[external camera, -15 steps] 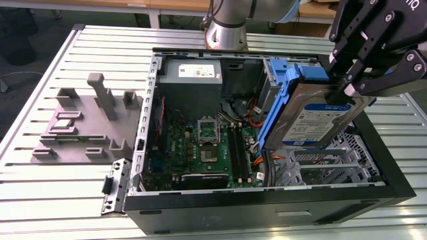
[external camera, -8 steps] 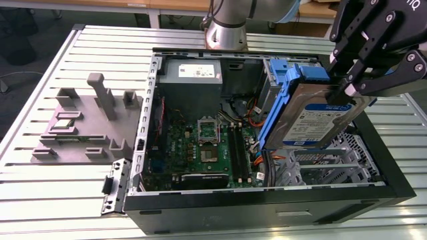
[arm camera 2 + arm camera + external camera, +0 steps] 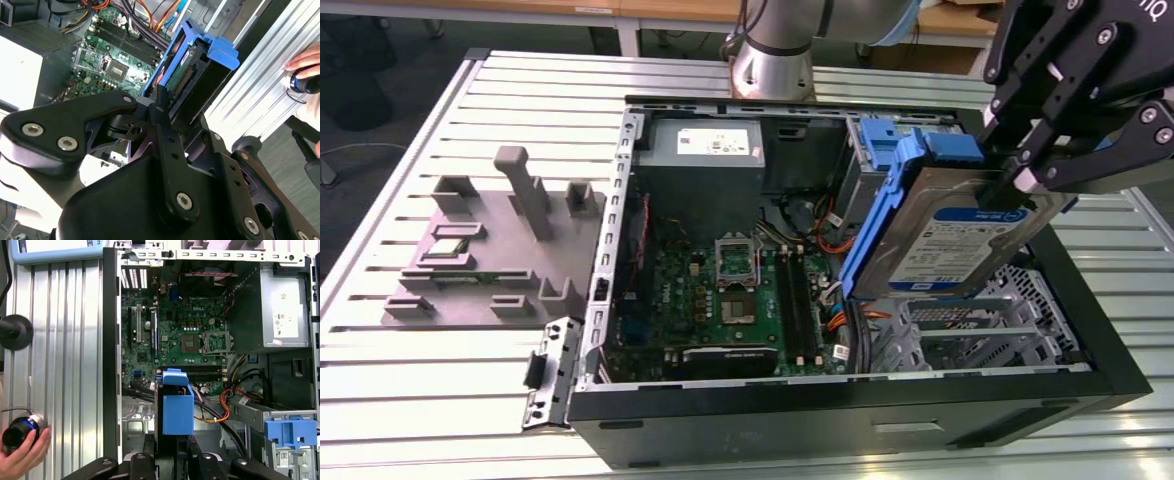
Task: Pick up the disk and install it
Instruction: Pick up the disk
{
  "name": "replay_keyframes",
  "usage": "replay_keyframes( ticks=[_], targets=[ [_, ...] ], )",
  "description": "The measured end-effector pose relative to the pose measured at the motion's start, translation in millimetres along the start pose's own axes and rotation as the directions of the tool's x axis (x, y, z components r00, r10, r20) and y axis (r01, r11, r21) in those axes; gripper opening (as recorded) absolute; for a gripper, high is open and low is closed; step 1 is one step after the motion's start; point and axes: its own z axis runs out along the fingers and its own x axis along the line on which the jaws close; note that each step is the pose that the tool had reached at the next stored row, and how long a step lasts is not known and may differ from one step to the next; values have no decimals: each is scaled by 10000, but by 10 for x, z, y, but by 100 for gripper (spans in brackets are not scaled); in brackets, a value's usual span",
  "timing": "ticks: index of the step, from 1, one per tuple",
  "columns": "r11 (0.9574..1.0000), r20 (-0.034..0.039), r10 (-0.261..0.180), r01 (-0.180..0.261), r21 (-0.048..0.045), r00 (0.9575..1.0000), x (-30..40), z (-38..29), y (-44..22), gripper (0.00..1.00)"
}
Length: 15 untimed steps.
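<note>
While your black gripper hangs over the open case, its fingers are closed in tight on the disk, that flat silver hard drive with the white-and-blue label and blue plastic rails along its edges. You've got it pinched near its upper end, so it sits steeply tilted with the label facing the exterior camera. It's up in the air on the exterior view's right side of the black computer tower, which lies on its side with the panel off. The low end of the drive points down toward the perforated metal drive cage; I can't tell if it touches anything there.

Beside it, toward the exterior view's left, you can see the green motherboard and the grey power-supply box. Another blue plastic bracket sits in a bay near the case edge in the first wrist view.

Out on the slatted metal table there's a grey moulded fixture, close beside the case. A hand rests on a small black cylinder.
</note>
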Motion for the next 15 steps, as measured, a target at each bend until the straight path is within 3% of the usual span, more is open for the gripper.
replay_keyframes(
  ticks=[4,15],
  targets=[
    [10000,1,1,-1,0,10000,-2,-4,-92,35],
    [10000,-1,1,-1,-1,10000,-10,-19,-420,35]
  ],
)
